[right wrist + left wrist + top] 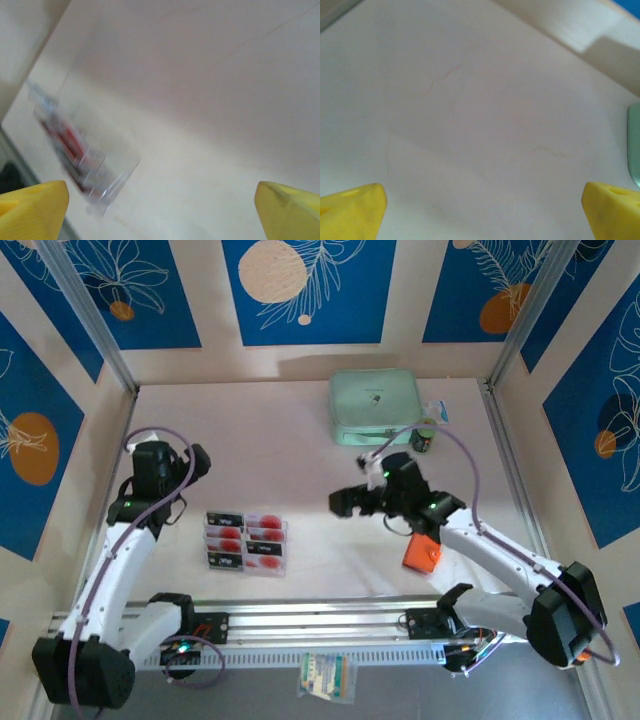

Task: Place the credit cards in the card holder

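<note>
Top view: eight cards (262, 540), laid two columns by four in one clear tray (286, 531), left of centre. One orange holder (423, 552) lies closed on the table (290, 455), beside the right forearm and well apart from the tray. One mint case (375, 407) sits at the far side, with one small bottle (425, 438) just beside its right corner. Left gripper (170, 458) hangs left of the tray, over bare table. Right gripper (352, 495) is between tray and holder, touching neither. There is open surface across the middle and walls on three sides. Left wrist: two yellow fingertips (355, 210) sit at the bottom corners, jaws spread wide, holding nothing. Below them is bare table, with the case edge at the right border and the wall foot at upper right. Right wrist: fingertips (287, 210) are likewise far apart and released, with nothing between them. The tray of cards shows blurred at left, near the table's edge, with clear table to its right.
</note>
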`<state>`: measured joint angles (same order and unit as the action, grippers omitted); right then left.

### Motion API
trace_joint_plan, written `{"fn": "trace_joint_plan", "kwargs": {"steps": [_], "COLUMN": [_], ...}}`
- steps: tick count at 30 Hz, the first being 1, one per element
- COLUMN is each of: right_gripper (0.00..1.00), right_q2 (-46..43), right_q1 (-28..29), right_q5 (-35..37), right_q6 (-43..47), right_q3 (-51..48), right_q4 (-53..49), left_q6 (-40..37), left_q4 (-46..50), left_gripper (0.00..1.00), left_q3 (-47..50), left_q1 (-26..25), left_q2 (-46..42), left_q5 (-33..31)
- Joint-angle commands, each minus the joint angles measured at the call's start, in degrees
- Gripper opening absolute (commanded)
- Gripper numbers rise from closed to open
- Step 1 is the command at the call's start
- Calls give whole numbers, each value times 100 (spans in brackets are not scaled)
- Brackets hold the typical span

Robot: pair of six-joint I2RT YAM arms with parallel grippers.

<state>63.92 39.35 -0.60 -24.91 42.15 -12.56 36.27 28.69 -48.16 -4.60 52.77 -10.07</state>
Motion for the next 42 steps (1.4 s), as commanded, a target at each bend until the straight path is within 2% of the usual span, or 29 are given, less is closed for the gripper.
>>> {"fn": "trace_joint_plan", "kwargs": {"steps": [1,4,6,10,14,30,42], "right_gripper": [96,97,97,97,97,97,97], "right_q2": [71,406,710,1379,1897,2771,3116], "right_q1": [989,1805,2151,2594,2801,2817,2436], "right_q5": [682,1027,1193,1467,1598,1919,2133], "right_q6": [134,153,145,170,185,149,47], "right_q3": [-260,-370,-359,-185,-8,442,557], "right_q4": [-291,-21,143,434,655,1048,1186], "left_q6": [518,630,708,759,803,776,837], "left_q4": [1624,1870,1792,1354,947,373,-247], "left_gripper": [100,100,100,100,100,100,100], "left_q3": [-33,169,363,654,852,1182,1406], "left_q1": [65,65,65,65,65,65,56], "left_q2": [-258,-328,-342,-320,-291,-22,78], "left_q5": [389,682,885,1378,1672,2007,2338]}}
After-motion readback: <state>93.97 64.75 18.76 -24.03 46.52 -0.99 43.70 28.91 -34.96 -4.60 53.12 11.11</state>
